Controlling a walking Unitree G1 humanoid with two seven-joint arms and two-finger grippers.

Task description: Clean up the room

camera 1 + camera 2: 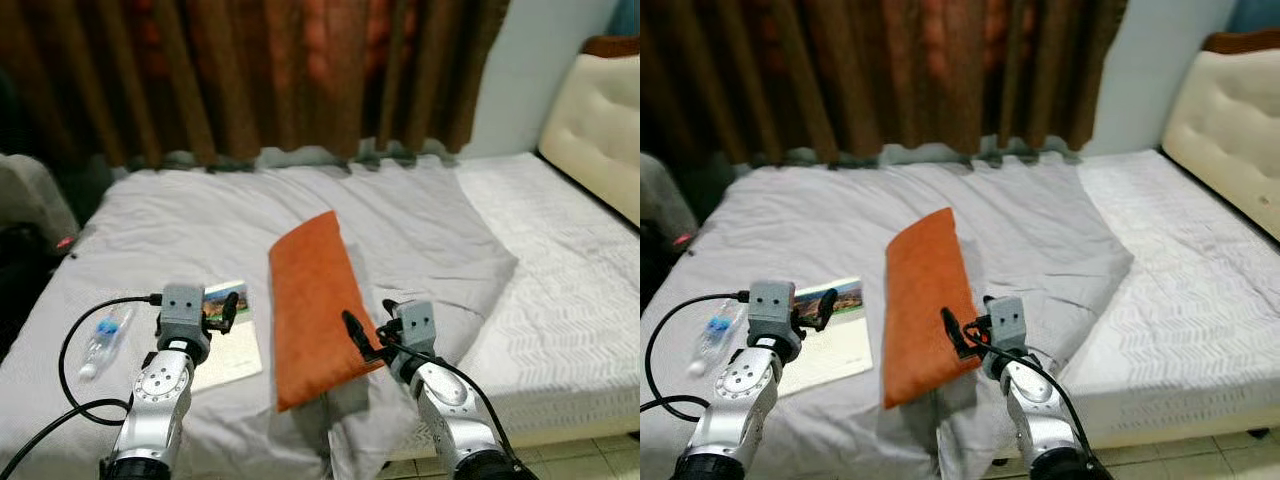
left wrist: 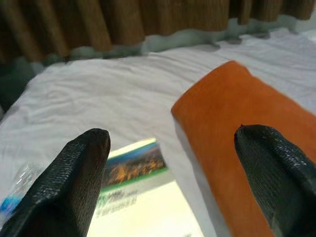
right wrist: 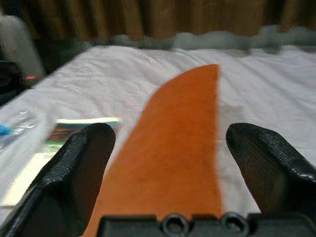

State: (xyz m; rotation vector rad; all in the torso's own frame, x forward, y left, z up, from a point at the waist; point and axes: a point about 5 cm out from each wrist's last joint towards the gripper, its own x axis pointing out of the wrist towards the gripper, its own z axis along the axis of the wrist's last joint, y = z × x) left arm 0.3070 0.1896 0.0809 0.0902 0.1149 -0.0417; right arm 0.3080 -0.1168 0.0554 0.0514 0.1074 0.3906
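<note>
An orange pillow [image 1: 312, 300] lies lengthwise on the grey blanket [image 1: 400, 220] in the middle of the bed. To its left a book [image 1: 232, 350] with a landscape photo on its cover lies flat, and further left a clear plastic bottle [image 1: 103, 340] with a blue label. My left gripper [image 1: 215, 312] is open above the book's near edge, its fingers [image 2: 74, 182] spread wide. My right gripper [image 1: 372, 325] is open at the pillow's near right corner, and the pillow [image 3: 173, 148] lies between its spread fingers [image 3: 266, 163].
The blanket covers the bed's left part; bare white mattress [image 1: 560, 260] shows to the right, with a cream headboard [image 1: 600, 130] beyond. Brown curtains [image 1: 300, 70] hang behind the bed. Dark items [image 1: 25, 270] stand at the left. Tiled floor [image 1: 600, 455] shows at bottom right.
</note>
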